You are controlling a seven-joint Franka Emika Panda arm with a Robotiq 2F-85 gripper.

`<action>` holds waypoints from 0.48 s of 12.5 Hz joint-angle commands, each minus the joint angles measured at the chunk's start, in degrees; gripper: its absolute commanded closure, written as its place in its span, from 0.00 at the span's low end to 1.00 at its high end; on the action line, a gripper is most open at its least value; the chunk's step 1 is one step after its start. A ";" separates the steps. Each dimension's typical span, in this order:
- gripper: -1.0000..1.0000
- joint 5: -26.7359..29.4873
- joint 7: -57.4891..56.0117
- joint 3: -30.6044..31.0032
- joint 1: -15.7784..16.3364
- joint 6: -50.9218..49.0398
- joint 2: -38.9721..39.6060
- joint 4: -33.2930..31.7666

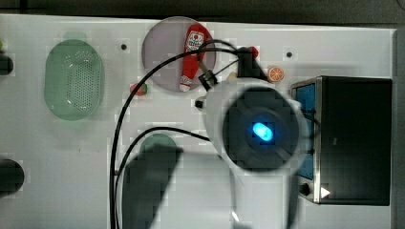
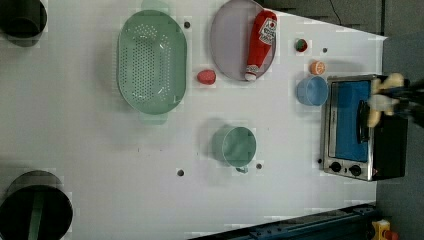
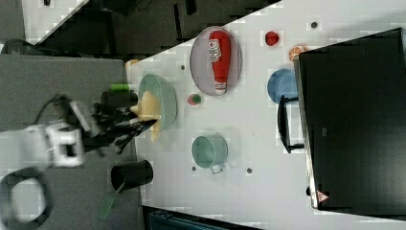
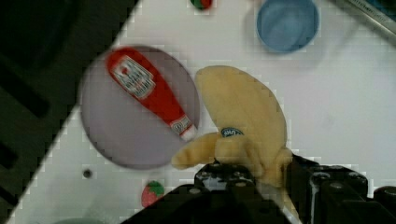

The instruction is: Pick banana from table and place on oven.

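Claw (image 4: pixel 261 179) gripping banana (image 4: pixel 245 119), ketchup bottle (image 4: pixel 149 93) lying on purple plate (image 4: pixel 107 135)

White arm (image 1: pixel 248 191), black cables (image 1: pixel 143 86), blue light (image 1: pixel 262 131), black end effector (image 4: pixel 261 179).

Bright, even light washes the white table (image 2: pixel 100 150) (soft shadows only), with blocky, blurred detail throughout.

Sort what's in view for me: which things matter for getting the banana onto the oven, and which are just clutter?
Job:
banana, held in the pincer
oven
table

Lying about:
ketchup bottle on plate
green colander
green cup
blue bowl
orange slice
strawberry
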 commanded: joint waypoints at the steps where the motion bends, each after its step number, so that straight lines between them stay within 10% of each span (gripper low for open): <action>1: 0.73 -2.36 -0.36 -7.61 -1.63 -7.32 1.91 0.94; 6: 0.73 -8.37 -23.75 -21.20 -2.14 -0.69 8.12 3.16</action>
